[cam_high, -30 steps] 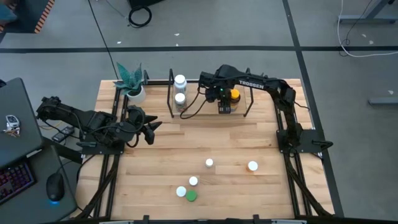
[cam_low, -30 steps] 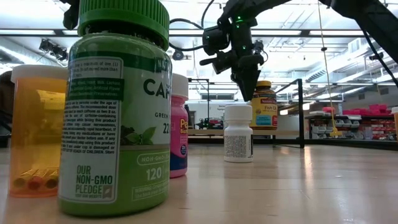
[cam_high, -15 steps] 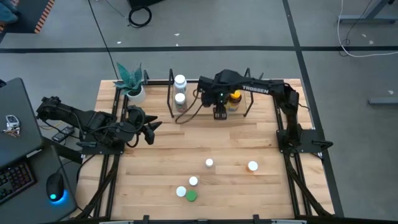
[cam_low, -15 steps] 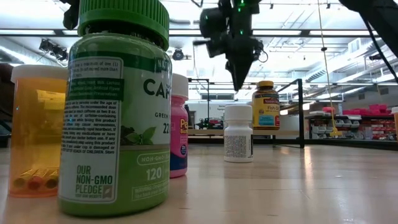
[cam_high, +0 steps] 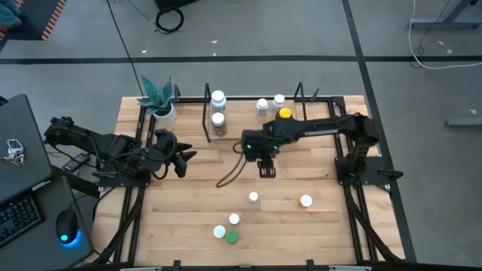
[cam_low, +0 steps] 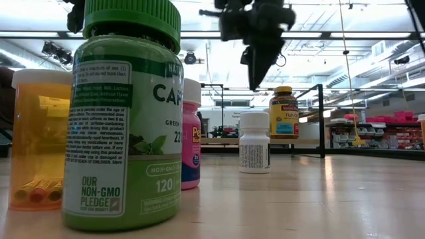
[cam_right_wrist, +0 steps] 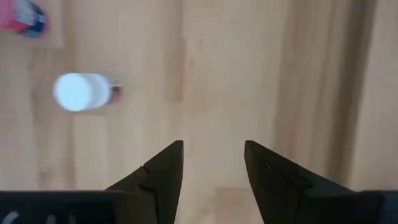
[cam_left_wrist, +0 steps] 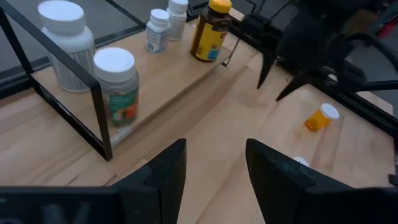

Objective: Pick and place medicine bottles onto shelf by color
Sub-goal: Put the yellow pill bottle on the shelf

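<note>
Our right end effector (cam_high: 266, 170) hangs over mid-bench, fingers parted, holding nothing. Five bottles sit on the shelf (cam_high: 316, 98); next grab looks like the white-capped bottle (cam_high: 253, 197) nearby.

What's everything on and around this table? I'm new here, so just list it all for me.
Table: one, pale wood, centre of the scene.
Shelf: one, black wire, along the table's far edge.
Bottles on the shelf: five; four white-capped, one dark with a yellow cap.
Loose bottles: five, on the table's near half; four white-capped, one green-capped.
Potted plant: one, green in a white pot, far left corner.
Laptop: one, dark, left of the table.
Mouse: one, dark, beside the laptop.
Left claw: open, empty, by the table's left edge.
Right claw: open, empty, over the table's middle.
</note>
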